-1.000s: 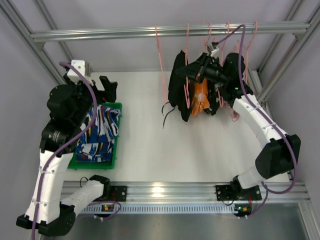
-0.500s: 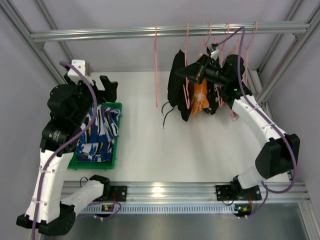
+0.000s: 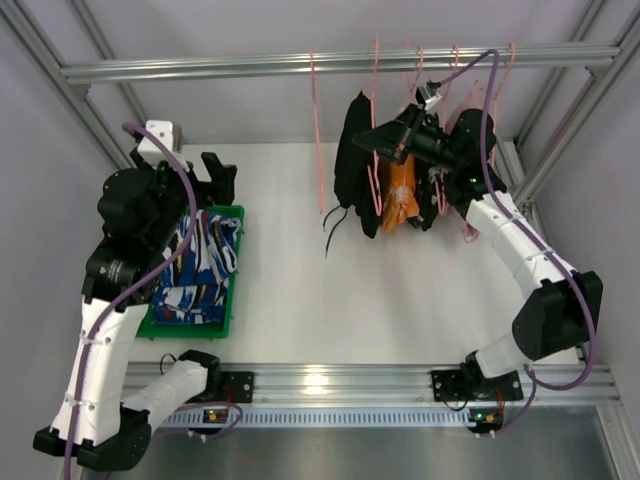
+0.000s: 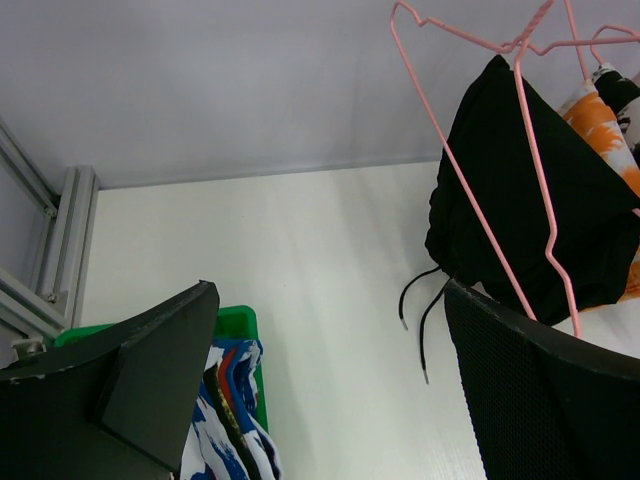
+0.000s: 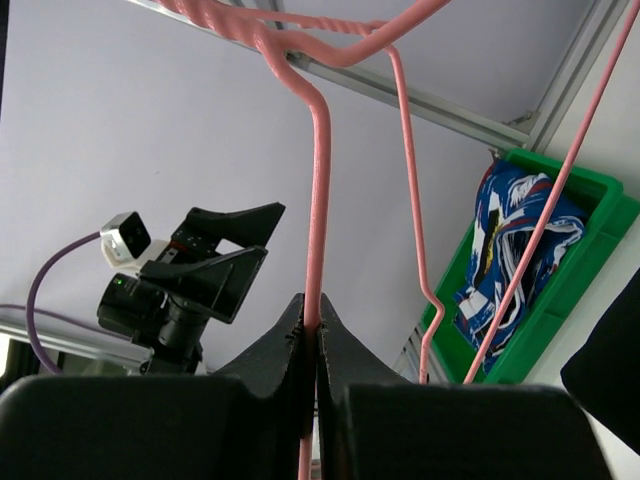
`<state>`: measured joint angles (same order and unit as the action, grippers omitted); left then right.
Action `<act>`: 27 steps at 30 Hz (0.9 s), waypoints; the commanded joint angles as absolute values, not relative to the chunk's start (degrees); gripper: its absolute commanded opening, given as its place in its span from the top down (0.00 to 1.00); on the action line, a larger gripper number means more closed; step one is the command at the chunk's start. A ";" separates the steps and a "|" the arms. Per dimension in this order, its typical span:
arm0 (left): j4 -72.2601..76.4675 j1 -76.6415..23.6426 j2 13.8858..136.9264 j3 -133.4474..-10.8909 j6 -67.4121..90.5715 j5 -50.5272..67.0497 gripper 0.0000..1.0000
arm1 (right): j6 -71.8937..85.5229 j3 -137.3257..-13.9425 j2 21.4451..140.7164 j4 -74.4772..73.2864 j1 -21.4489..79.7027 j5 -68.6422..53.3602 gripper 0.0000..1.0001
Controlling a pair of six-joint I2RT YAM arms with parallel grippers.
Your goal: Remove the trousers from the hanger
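A: Left jaws idle?
B: I hold them wide by the bin [image 3: 186,328], where the blue trousers [image 3: 197,268] lie. Farther off, my right jaws pinch a pink hanger [image 5: 318,170], lifting it; the black trousers [image 3: 350,175] hang just beside.

Right gripper [image 3: 375,138] raised, jaws pinched; left gripper [image 3: 215,172] jaws apart.

Pink hangers [image 5: 319,200] loose beside black trousers [image 3: 350,165]
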<state>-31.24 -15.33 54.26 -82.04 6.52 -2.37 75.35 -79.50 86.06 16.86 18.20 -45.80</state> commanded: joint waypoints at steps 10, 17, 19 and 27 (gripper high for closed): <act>-27.33 -14.94 54.32 -81.39 6.50 -0.26 0.01 | 75.85 -82.53 78.58 32.26 18.02 -45.97 1.00; -25.75 -14.94 55.46 -82.27 6.77 4.21 0.01 | 76.03 -76.47 72.78 31.99 18.02 -46.32 1.00; -24.97 -14.94 55.90 -82.53 6.59 5.01 0.01 | 75.85 -74.71 71.03 31.91 18.11 -46.49 1.00; -23.12 -15.03 58.53 -84.55 5.19 12.56 0.01 | 71.90 -70.31 64.08 28.40 20.12 -46.23 1.00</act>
<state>-27.88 -15.29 57.54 -82.02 6.26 7.77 76.53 -69.41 68.99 20.12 18.39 -46.68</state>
